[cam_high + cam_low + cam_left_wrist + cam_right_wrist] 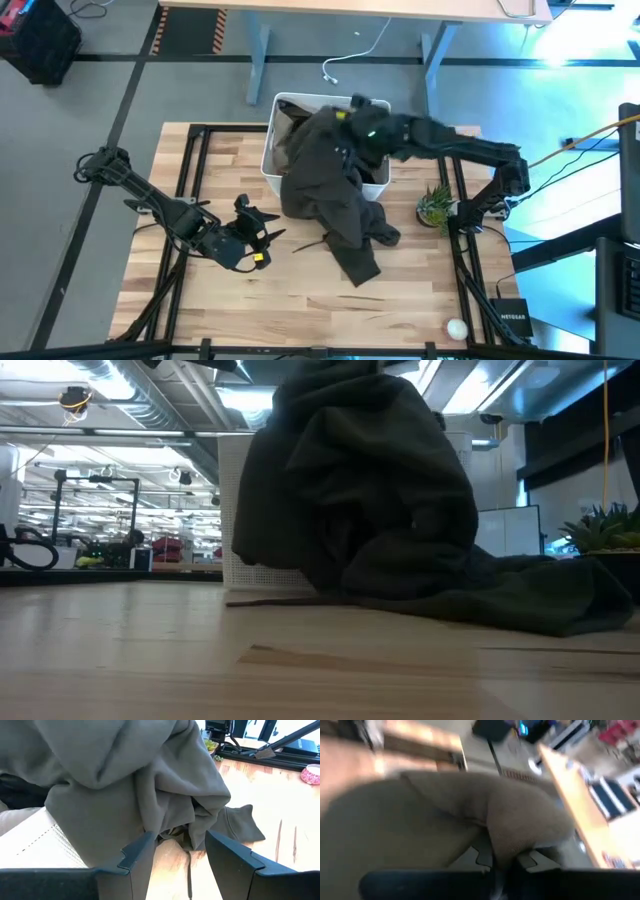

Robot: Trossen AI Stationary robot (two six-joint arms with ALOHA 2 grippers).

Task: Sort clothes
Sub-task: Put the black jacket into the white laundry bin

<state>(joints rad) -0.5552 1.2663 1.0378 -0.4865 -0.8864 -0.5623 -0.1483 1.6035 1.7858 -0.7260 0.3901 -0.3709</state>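
We judged the dark olive-grey garment [330,190], pinched by the right gripper [504,856] over the white bin [272,160], might drag across the table's near side and snag the waiting left gripper [180,851], fingers wide apart.

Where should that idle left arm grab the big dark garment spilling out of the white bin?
Probably the loose end of the dark olive-grey garment lying flat on the table, approached from the left. It lies nearest the open left end effector, while the right end effector pinches the top over the white bin.

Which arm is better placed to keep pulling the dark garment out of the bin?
Right. The right hand is shut on the dark olive-grey garment above the white bin. The left hand is open, well above the table beside the garment.
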